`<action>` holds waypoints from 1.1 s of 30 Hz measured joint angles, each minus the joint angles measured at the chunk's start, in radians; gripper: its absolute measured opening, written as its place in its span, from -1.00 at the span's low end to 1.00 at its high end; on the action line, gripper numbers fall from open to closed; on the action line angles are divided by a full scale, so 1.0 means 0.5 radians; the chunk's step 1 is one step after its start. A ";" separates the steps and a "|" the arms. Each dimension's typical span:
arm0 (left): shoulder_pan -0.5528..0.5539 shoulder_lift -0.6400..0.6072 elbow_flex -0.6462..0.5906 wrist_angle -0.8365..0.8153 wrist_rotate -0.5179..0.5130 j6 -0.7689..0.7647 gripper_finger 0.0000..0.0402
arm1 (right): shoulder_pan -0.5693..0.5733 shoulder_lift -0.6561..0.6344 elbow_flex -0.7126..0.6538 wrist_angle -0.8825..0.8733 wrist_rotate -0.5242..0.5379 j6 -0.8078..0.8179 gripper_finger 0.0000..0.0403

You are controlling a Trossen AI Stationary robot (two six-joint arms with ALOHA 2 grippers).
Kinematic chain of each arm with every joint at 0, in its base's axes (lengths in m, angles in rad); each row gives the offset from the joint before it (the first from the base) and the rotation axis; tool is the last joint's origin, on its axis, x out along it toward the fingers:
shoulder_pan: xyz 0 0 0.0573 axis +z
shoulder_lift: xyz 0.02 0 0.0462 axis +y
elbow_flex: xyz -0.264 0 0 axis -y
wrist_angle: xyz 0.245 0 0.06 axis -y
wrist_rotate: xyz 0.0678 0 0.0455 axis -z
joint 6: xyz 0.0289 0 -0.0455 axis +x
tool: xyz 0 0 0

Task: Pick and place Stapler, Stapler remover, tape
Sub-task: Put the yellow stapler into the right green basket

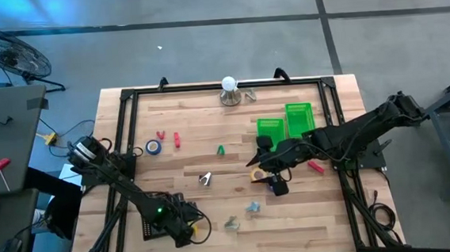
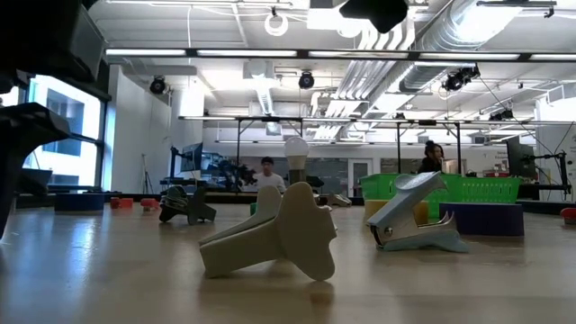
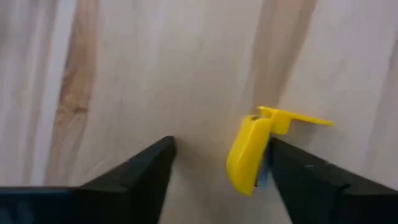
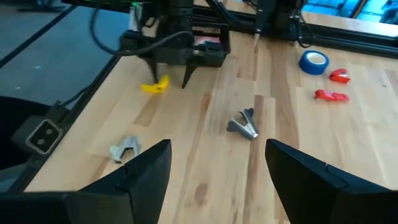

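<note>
My left gripper (image 1: 189,230) (image 3: 217,168) is open, low at the table's near edge. A yellow staple remover (image 3: 252,152) (image 1: 194,234) lies on the wood between its fingers, close against one of them. My right gripper (image 1: 259,162) (image 4: 217,168) is open above the table's middle right, beside a yellow tape roll (image 1: 256,175) and a dark-blue tape roll. A blue tape roll (image 1: 153,148) (image 4: 313,62) lies toward the far left. Grey (image 1: 206,178) (image 4: 245,123), beige (image 1: 231,223) (image 2: 279,238) and light-blue (image 1: 252,208) (image 2: 416,216) staple removers lie loose on the wood. My left gripper has the yellow staple remover's body (image 3: 245,162) right beside the inner face of one finger (image 3: 292,174), coming at it from above. The remover lies on the table. Whether finger and remover touch, I cannot tell.
Two green bins (image 1: 270,128) (image 1: 299,119) stand at the far right, behind my right arm. Red staple removers (image 1: 160,135) (image 1: 177,140), a small green piece (image 1: 220,150) and a pink piece (image 1: 315,166) lie about. A bulb on a stand (image 1: 230,90) stands at the far edge.
</note>
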 joint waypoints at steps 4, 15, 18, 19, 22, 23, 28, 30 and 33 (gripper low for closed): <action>0.002 0.002 -0.003 -0.025 -0.028 -0.005 -0.42 | 0.058 0.000 0.000 0.000 -0.005 -0.002 0.25; 0.158 0.007 0.201 -0.386 -0.146 -0.032 -0.80 | 0.205 0.000 0.000 0.045 -0.005 -0.083 0.25; 0.211 -0.002 0.487 -0.635 -0.533 0.126 -0.80 | 0.247 0.000 0.000 0.101 -0.004 -0.245 0.25; 0.221 -0.005 0.577 -0.727 -0.731 0.190 -0.80 | 0.267 0.000 0.001 0.111 -0.004 -0.314 0.25; 0.241 -0.005 0.838 -0.823 -1.335 0.445 -0.80 | 0.335 0.000 0.001 0.147 0.021 -0.482 0.25; 0.240 -0.007 0.916 -0.794 -1.495 0.550 -0.80 | 0.360 0.000 0.001 0.174 0.047 -0.520 0.25; 0.220 -0.008 1.168 -0.454 -1.800 1.139 -0.80 | 0.534 0.000 0.001 0.226 0.287 -0.691 0.25; 0.221 -0.010 1.204 -0.198 -1.741 1.398 -0.80 | 0.605 0.000 0.001 0.235 0.454 -0.794 0.25; 0.239 -0.008 1.202 0.132 -1.609 1.713 -0.80 | 0.698 0.000 0.001 0.269 0.738 -0.938 0.25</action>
